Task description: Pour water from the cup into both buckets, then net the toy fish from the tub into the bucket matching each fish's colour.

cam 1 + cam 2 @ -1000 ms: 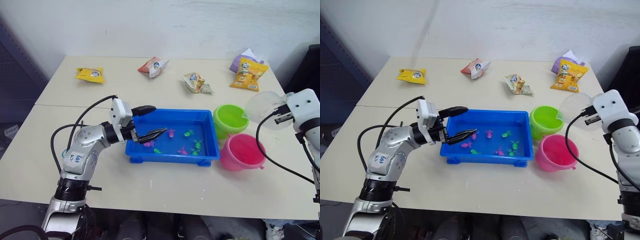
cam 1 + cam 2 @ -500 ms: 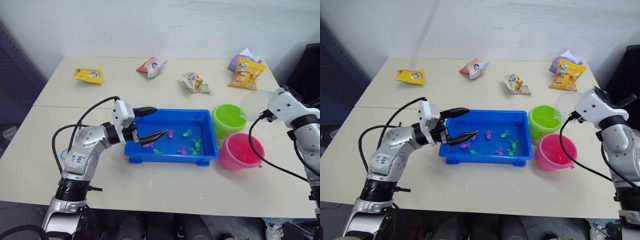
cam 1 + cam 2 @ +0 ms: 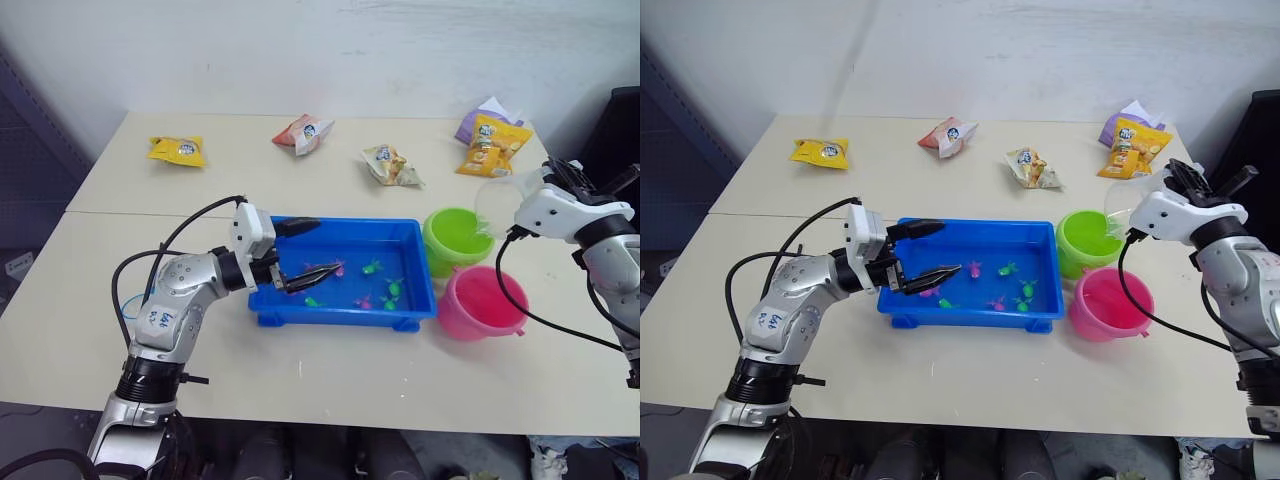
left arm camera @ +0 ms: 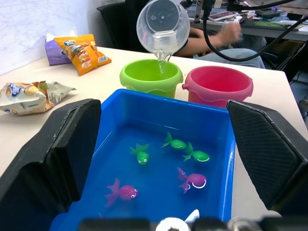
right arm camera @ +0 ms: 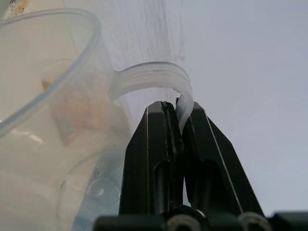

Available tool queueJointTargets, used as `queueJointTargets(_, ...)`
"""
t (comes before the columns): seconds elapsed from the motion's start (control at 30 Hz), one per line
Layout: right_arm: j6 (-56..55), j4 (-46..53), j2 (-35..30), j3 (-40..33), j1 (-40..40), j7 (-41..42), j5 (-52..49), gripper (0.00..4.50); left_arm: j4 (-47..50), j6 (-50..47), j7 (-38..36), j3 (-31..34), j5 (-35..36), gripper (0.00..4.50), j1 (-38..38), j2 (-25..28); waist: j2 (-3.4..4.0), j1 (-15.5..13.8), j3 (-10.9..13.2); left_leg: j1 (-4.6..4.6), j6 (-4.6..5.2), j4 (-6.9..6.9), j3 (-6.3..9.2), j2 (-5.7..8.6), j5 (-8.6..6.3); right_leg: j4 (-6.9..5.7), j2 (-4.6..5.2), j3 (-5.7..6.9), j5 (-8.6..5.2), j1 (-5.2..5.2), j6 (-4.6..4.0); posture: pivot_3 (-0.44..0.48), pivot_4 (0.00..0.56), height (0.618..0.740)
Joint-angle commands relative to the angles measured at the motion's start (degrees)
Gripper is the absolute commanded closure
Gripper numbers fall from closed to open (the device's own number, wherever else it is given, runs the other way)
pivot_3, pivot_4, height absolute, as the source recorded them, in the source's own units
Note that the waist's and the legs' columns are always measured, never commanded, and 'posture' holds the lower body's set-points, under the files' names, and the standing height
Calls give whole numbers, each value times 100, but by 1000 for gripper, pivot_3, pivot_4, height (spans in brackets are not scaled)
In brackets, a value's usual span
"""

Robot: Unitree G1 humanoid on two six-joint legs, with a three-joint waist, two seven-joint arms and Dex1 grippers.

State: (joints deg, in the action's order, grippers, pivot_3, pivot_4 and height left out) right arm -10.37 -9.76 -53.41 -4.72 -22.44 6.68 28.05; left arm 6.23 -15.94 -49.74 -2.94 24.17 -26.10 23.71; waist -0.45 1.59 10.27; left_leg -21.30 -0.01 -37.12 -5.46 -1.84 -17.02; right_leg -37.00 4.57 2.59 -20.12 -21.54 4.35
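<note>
My right gripper (image 5: 180, 113) is shut on the handle of the clear cup (image 3: 498, 205). The cup is tipped with its spout over the lime green bucket (image 3: 455, 238). In the left wrist view a thin stream runs from the cup (image 4: 162, 26) into that bucket (image 4: 150, 77). The pink bucket (image 3: 483, 302) stands just in front of the green one. Left of both lies the blue tub (image 3: 340, 318), holding water and several small fish, green (image 4: 174, 143) and magenta-pink (image 4: 124, 192). My left gripper (image 3: 326, 247) hangs open over the tub's left end, holding nothing.
Snack packets lie along the table's far side: a yellow packet (image 3: 180, 150), a red-and-white packet (image 3: 305, 132), a pale packet (image 3: 392, 165), and an orange packet (image 3: 490, 145) on a purple one. A person's arm (image 4: 216, 41) shows behind the buckets. The table's right edge is close to the buckets.
My right gripper has turned the cup further over, bringing its spout above the green bucket. My left gripper has barely moved over the tub.
</note>
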Motion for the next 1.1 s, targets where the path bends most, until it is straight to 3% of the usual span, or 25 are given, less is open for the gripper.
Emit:
queueJointTargets(0.03,-116,3,-125,-99,-198,-103,72,4412,230,101,-5,-1,-29,0,43,16,0,-1,0,0,0,0,0,0,0,0,0,0,0,0,0,0,150,738)
queueJointTargets(0.6,-686,-119,-171,-254,-163,-486,248,4412,384,251,-29,-17,-30,0,197,41,0,-2,0,-1,-1,-2,0,0,1,-1,0,0,0,0,0,0,150,738)
queueJointTargets(0.83,-17,94,346,-650,73,339,-1090,4412,304,340,-105,21,-46,0,156,96,-1,-6,0,-1,0,-3,0,-1,0,-1,-1,0,0,2,0,0,150,738)
queueJointTargets(1.1,1955,805,1140,-2015,274,608,-2872,4412,177,421,-336,54,80,0,72,182,0,-7,0,-1,3,-1,3,-1,0,-2,1,1,0,3,0,0,150,738)
